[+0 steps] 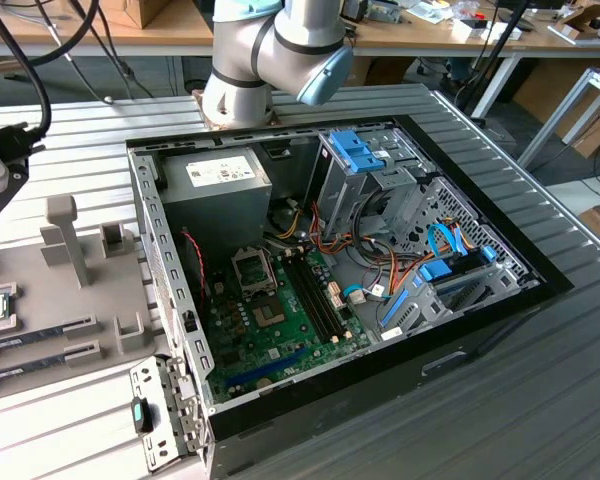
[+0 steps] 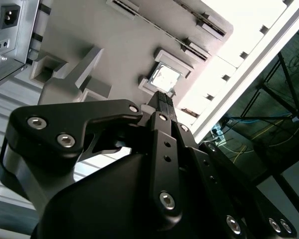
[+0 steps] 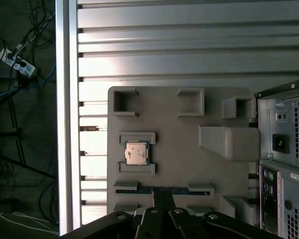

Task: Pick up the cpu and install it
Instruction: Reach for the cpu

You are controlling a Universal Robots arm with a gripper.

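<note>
First wrist view is showing the cpu (image 3: 137, 153) sitting in a recess of the grey tray (image 3: 189, 164). The gripper (image 3: 162, 191) is hovering nearby, empty, fingers pressed together. Descending like that risks knocking the chip askew.

Bright, even room light, glare on metal
Exterior view: the ribbed silver metal table (image 1: 540, 400) is evenly lit and the open black computer case (image 1: 460, 345) is shadowed inside. In both wrist views the table's ribs burn white beside the pale grey plastic tray (image 3: 179, 154), and the small silvery square cpu (image 2: 165, 78) gleams.
</note>
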